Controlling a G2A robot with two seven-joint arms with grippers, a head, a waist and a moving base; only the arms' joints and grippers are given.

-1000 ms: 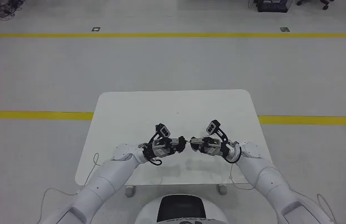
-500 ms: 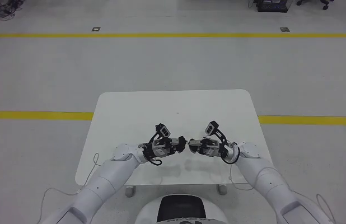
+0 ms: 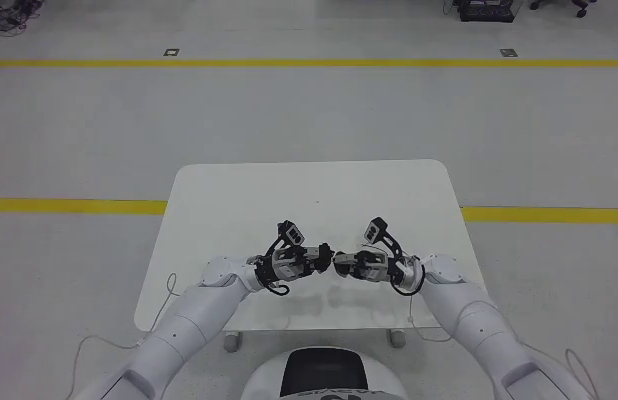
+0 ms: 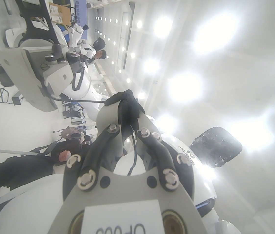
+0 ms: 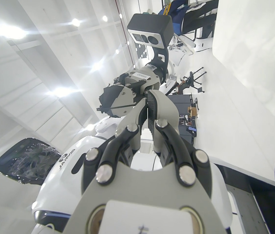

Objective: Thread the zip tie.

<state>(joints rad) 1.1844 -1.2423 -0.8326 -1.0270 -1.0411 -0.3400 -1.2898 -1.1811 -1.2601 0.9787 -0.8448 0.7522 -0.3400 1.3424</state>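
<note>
**Closing the gap: right arm has come in on the left**

- Left gripper [image 3: 317, 256]: hasn't shifted over the last second. It's parked above the near middle of the white table [image 3: 309, 190], jaws together and clamped on the zip tie [image 5: 114, 107]. In the right wrist view the thin black strap lies across the left gripper's fingers, with a short free end poking out past them.
- Zip tie: held in the air between the two grippers, well off the tabletop. I can't make out the head or the slot in any view.
- Right gripper [image 3: 341, 263]: this is the one that moved. It has slid left and slightly nearer, so the tips are now almost touching where a small gap showed a second ago. Jaws are together, pads pressed flat, and the strap runs right up to them, so it looks pinched there too.

My read: this is the feed-in step, with the right side pushing its end toward the left's hold. Whether the tail has actually entered the head can't be told from these views. Alignment is the risk, since a thin strap will buckle if pushed off-axis.
</note>
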